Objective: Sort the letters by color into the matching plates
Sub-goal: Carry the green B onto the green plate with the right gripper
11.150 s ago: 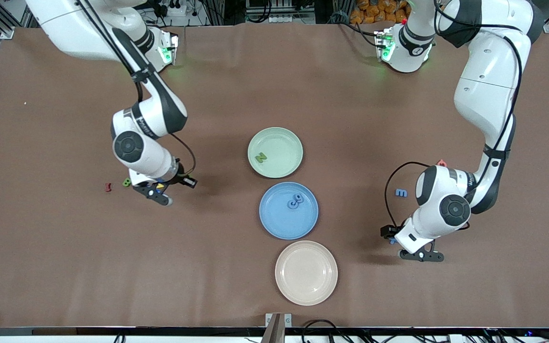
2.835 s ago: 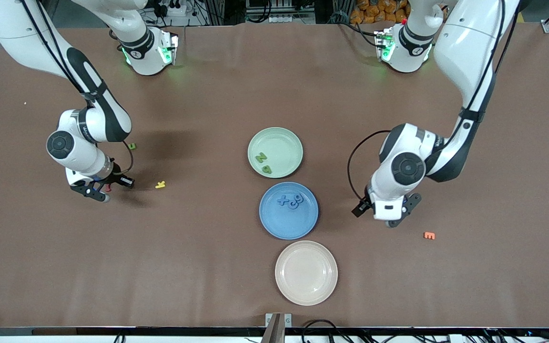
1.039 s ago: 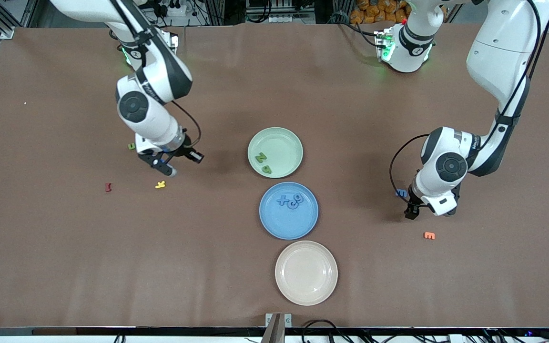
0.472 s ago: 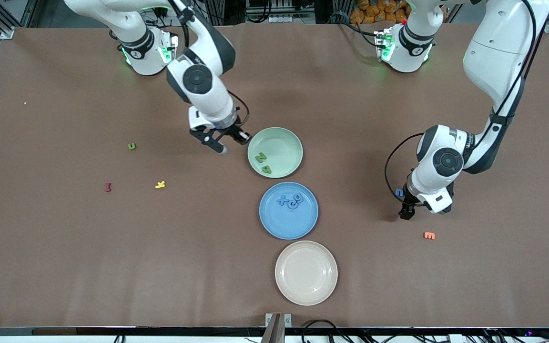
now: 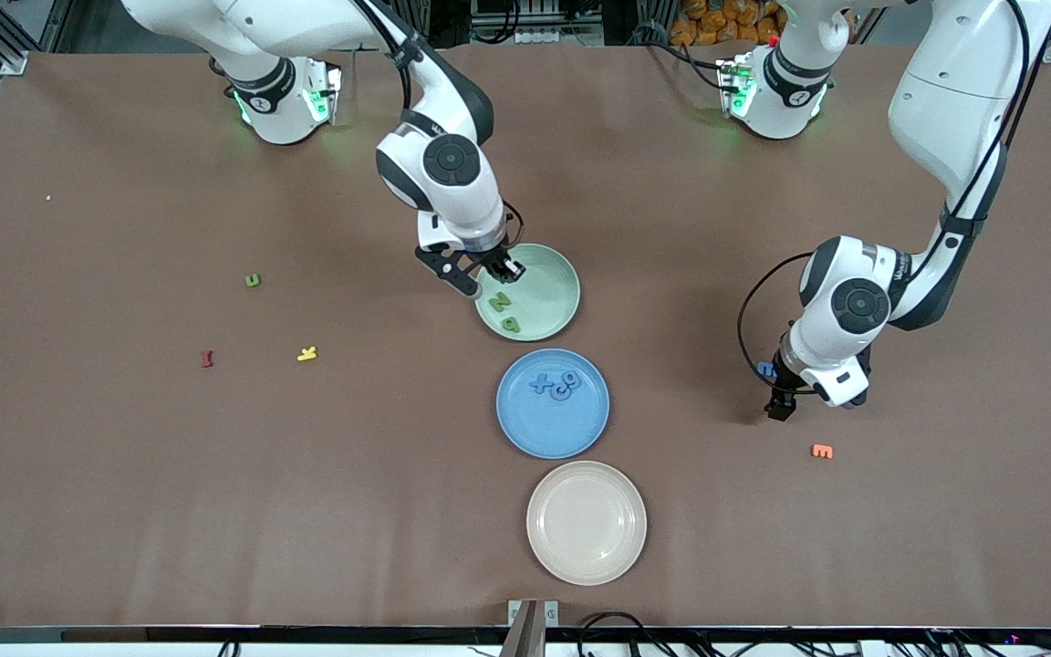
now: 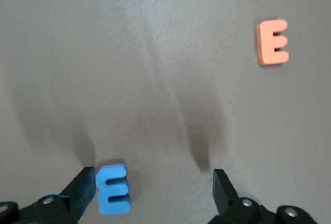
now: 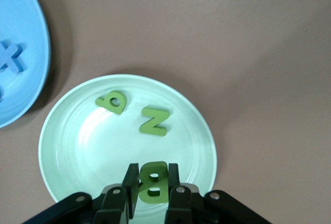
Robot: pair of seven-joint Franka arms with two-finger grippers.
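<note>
Your right hand [image 7: 153, 189] hangs over the rim of the green plate [image 5: 548, 306], clamped on a green letter B [image 7: 153, 182]. Two more green letters [image 7: 154, 121] already lie in that plate. The blue plate [image 5: 553, 429], nearer the front camera, holds blue letters [image 5: 554, 384]. Your left hand [image 6: 155, 195] sits low above the surface with its fingers spread wide; a blue letter E [image 6: 113, 188] lies on the surface just inside one finger [image 6: 81, 187]. An orange E [image 6: 272, 41] lies well apart. One green letter [image 5: 253, 280] waits toward the right arm's end.
</note>
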